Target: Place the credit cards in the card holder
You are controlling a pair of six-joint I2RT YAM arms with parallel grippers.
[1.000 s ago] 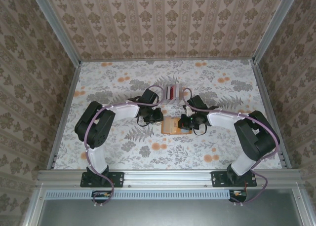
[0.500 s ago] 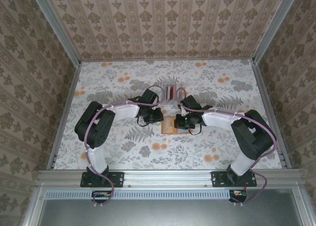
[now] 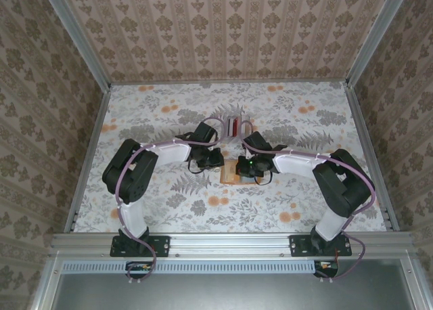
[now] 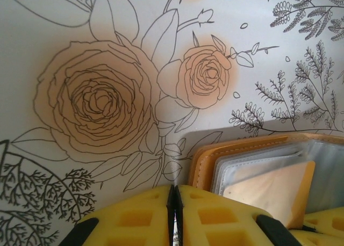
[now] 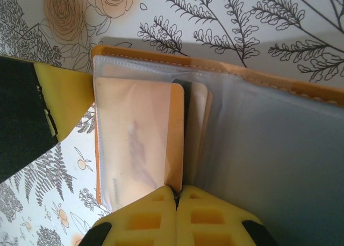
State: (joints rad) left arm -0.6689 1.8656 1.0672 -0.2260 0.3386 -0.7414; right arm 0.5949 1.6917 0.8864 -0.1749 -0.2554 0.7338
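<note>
An orange folding card holder point(image 3: 229, 176) with a grey-blue inside is laid open near the middle of the flower-printed table point(image 3: 162, 208), on the near-edge side of a clear rack with red strips point(image 3: 233, 125). A peach card point(image 5: 140, 133) is seen in its clear sleeve. The left gripper point(image 4: 173, 200) is pressed together beside the holder's left edge. The right gripper point(image 5: 176, 200) is pressed together at the card's corner.
</note>
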